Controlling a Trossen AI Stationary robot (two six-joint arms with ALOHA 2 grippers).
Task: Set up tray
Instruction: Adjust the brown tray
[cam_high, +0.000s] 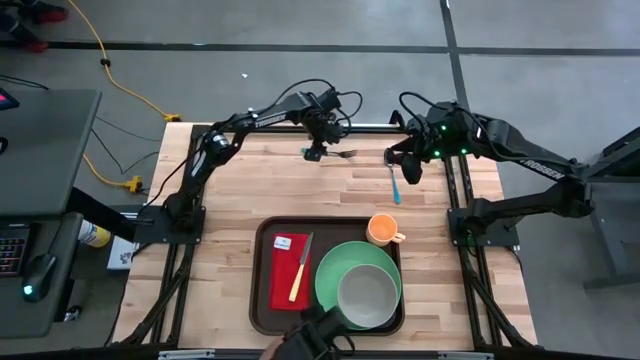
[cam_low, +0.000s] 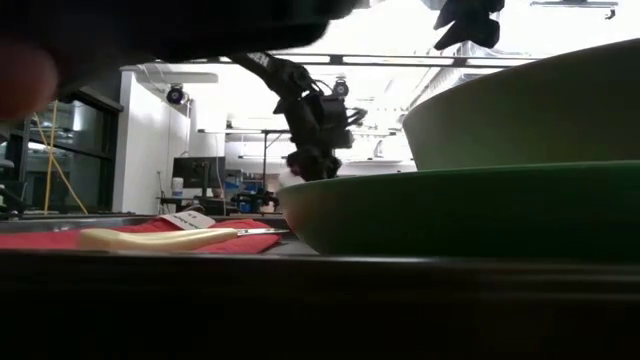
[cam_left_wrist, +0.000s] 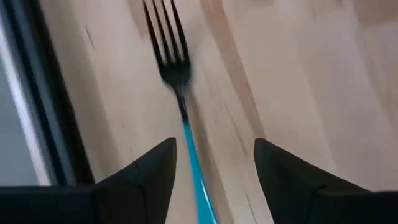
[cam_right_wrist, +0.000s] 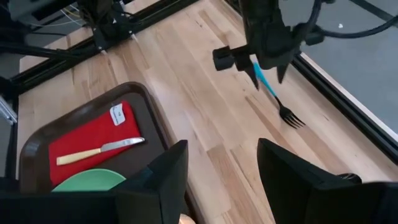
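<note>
A fork with a teal handle lies flat on the wooden table near its far edge, also seen in the high view. My left gripper hangs open over it, pointing steeply down, one finger on either side of the handle without touching it. My right gripper stands open and bare at the far right. The dark brown tray sits at the near middle. It holds a red napkin, a knife, a green plate and a grey bowl.
A blue-handled spoon lies on the table just near my right gripper. An orange cup stands at the tray's far right corner. A dark shape and a person's hand reach in at the near edge. Bare wood lies between the fork and the tray.
</note>
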